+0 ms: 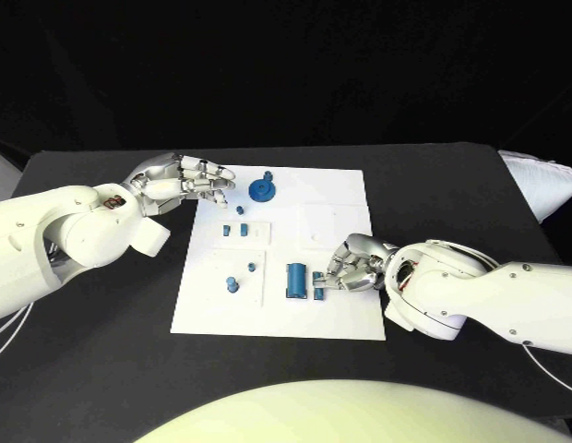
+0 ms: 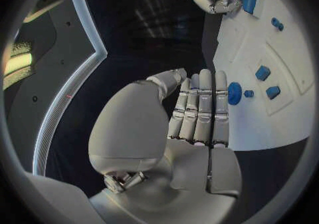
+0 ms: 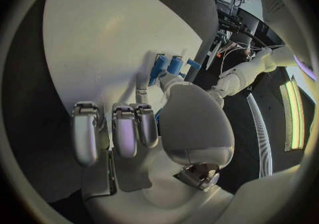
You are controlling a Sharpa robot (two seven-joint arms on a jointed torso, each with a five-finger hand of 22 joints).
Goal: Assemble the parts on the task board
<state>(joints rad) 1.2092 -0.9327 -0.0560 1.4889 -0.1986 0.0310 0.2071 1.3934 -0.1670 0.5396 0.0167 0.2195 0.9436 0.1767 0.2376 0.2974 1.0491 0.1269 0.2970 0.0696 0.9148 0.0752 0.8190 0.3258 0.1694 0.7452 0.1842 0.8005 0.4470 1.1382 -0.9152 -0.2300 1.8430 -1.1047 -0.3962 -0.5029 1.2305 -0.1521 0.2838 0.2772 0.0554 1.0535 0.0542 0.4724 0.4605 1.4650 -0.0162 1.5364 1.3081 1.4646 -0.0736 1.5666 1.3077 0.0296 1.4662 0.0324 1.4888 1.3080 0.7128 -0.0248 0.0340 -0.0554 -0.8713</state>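
Mostly the work looks unfinished: on the white board in the middle of the black table, the blue parts are spread apart rather than joined. A round blue wheel sits at the far left of the board, two small blue blocks stand in a raised square just nearer than it, a few small blue bits lie at the near left, and a long blue cylinder lies near the middle of the near half. Which of these are already seated cannot be told.

The right hand hovers over the board's near right part, fingers curled down beside the cylinder, with a small blue piece at its fingertips; whether it actually pinches that piece is not clear from any view.

The left hand hovers at the board's far left edge, just beside the wheel, fingers held straight and close together, thumb apart, grasping nothing.
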